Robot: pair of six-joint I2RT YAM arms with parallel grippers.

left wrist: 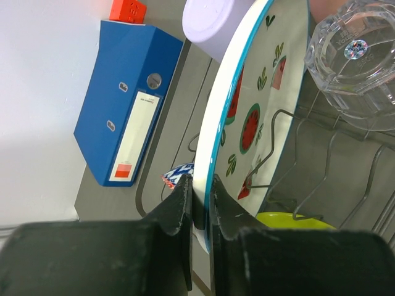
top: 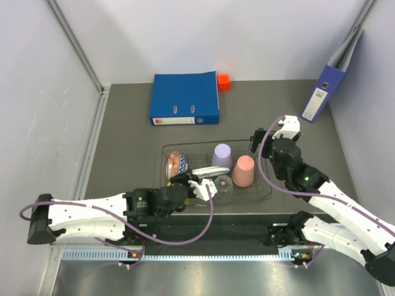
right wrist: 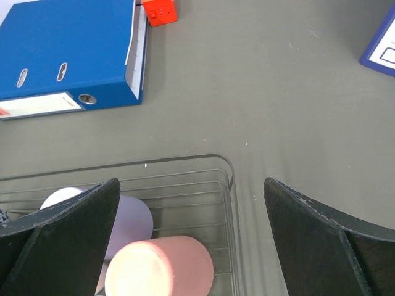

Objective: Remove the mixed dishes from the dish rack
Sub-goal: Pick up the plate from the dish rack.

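Observation:
The dark wire dish rack sits mid-table. The white plate with red watermelon marks stands on edge in it, and my left gripper is shut on its teal rim; from above the plate shows edge-on by the left gripper. The lilac cup and salmon-pink cup stand upside down. The clear tumbler is in front of them. The patterned bowl is at the rack's left and the lime-yellow bowl is under my left gripper. My right gripper is open above the rack's far right corner.
A blue binder lies behind the rack with a small orange-red cube at its right. A second blue binder leans on the right wall. Grey walls close the left, back and right sides.

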